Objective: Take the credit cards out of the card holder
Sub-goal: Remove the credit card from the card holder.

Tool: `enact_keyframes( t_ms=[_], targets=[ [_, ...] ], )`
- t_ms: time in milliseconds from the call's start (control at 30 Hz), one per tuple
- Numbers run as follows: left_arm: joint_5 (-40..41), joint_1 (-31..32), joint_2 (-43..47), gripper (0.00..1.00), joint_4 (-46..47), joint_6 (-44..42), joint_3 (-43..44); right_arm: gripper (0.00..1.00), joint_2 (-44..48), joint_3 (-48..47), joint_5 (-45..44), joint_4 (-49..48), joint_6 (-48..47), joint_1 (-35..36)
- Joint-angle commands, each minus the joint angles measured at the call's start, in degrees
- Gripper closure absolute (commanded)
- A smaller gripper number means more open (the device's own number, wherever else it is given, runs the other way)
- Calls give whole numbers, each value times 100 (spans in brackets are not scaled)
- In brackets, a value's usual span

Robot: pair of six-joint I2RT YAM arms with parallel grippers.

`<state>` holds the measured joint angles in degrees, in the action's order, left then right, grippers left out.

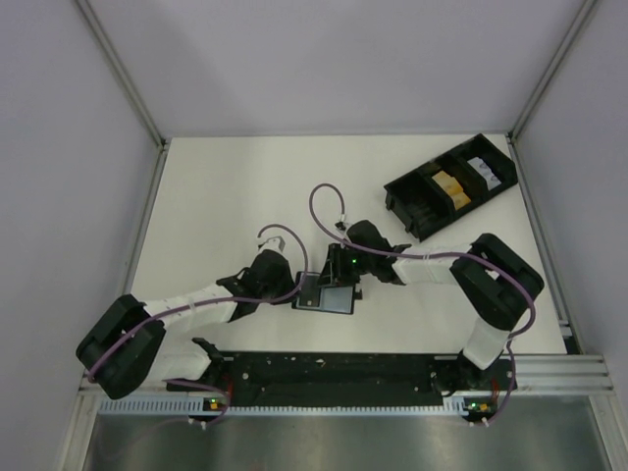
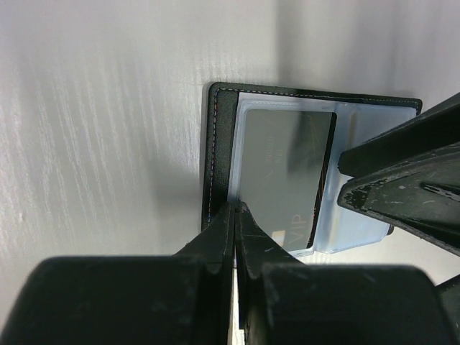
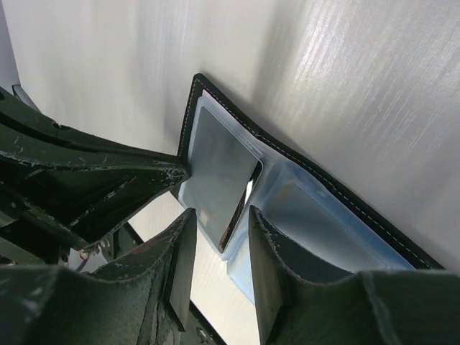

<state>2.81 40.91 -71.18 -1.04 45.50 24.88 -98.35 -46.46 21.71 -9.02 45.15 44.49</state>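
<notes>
The card holder lies open on the table between my two grippers, black outside and glossy blue-grey inside. A dark glossy card marked VIP sits in its clear sleeve and sticks partly out of it. My left gripper is shut on the holder's left edge beside the card. My right gripper is open, its jaws standing either side of the card's free edge without closing on it. An orange-yellow card lies in the tray.
A long black compartmented tray stands at the back right, with a white item in another compartment. White walls and metal rails enclose the table. The arms' base rail runs along the near edge.
</notes>
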Motion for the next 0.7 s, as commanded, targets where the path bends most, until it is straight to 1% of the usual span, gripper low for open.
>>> enact_keyframes(
  t_ms=[0,267,367,533,667],
  targets=[
    [-167,-4,-168,100,60,65,-133,66,-141,-83,-106,13,56,-37],
    [-237,-12,-256,100,253,135,-186,69,-343,-74,-203,155,161,-37],
    [-246,-12,-274,100,271,144,-212,71,-369,-4,-133,-3,214,-28],
    [-254,-12,-309,100,271,170,-230,77,-352,207,157,-609,354,-37],
    [-184,-12,-362,100,218,170,-221,85,-326,347,307,-909,407,-63]
  ],
)
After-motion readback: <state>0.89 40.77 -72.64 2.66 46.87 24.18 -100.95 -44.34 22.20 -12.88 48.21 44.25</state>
